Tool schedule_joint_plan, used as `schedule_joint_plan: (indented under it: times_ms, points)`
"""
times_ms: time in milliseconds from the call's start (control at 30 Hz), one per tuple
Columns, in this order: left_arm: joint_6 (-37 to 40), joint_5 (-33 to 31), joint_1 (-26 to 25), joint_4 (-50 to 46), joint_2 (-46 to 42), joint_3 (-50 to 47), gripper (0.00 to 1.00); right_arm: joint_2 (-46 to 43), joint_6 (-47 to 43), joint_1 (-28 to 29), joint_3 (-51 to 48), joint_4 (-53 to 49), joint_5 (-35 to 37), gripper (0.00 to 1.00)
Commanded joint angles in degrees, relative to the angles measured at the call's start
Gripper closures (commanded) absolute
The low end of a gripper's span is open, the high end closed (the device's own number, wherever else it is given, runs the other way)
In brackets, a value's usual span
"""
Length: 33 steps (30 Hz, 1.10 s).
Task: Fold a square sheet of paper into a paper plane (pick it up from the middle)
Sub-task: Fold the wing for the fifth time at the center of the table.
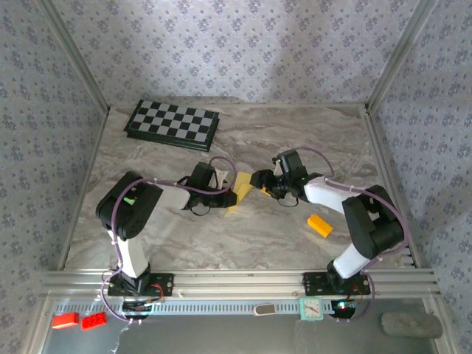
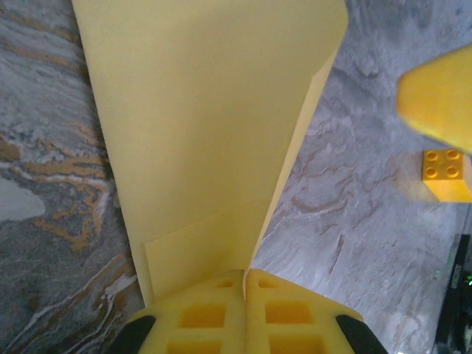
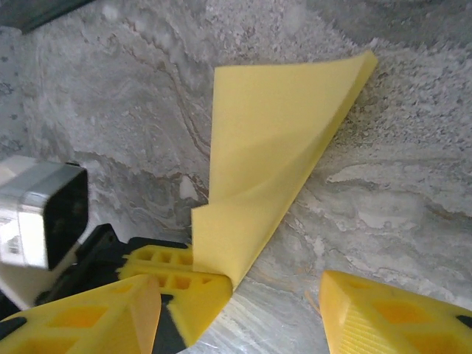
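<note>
Now: left pincer clamps the fold, right pincer stands open beside it

Right now my left pincer point(image 2: 243, 284) is closed tight on the square sheet of paper point(image 2: 199, 133), biting it at the end of a crease where two layers meet. I judge the grip sits there on purpose. Pinching the doubled edge holds the layers together and lifts the sheet off the worktop point(image 1: 221, 236), so the other arm has a free edge to work on. From the right wrist view the sheet rises away from those fingertips with one flap curling over, so the fold looks soft, not pressed.

My right pincer point(image 3: 240, 310) has its jaws well apart and holds nothing. The sheet's lower corner and the left fingertips sit just ahead of it, roughly in line with the gap between its fingers. I cannot tell whether either finger touches the paper. From above, the two pincers meet nose to nose near the middle of the worktop with the paper between them. The orange-yellow block point(image 1: 320, 225) lies apart on the right, and the checkerboard point(image 1: 172, 124) sits at the far edge.
</note>
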Motion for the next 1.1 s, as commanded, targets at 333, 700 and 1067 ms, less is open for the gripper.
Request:
schedule_joint_plan:
  times_ms: [333, 700, 1067]
  points:
    - [-8.57, 2.53, 1.08, 9.42, 2.11, -3.21, 0.95, 9.51, -9.92, 2.19, 9.69, -9.16, 1.83, 0.36]
    - [-11.09, 2.4, 1.45, 13.01, 3.23, -4.98, 0.94, 14.57, -14.13, 3.24, 15.69, -13.65, 3.51, 0.37]
    - [-11.55, 1.6, 1.49, 14.33, 4.11, -6.17, 0.87, 19.59, -14.66, 5.09, 19.38, -18.24, 7.77, 0.36]
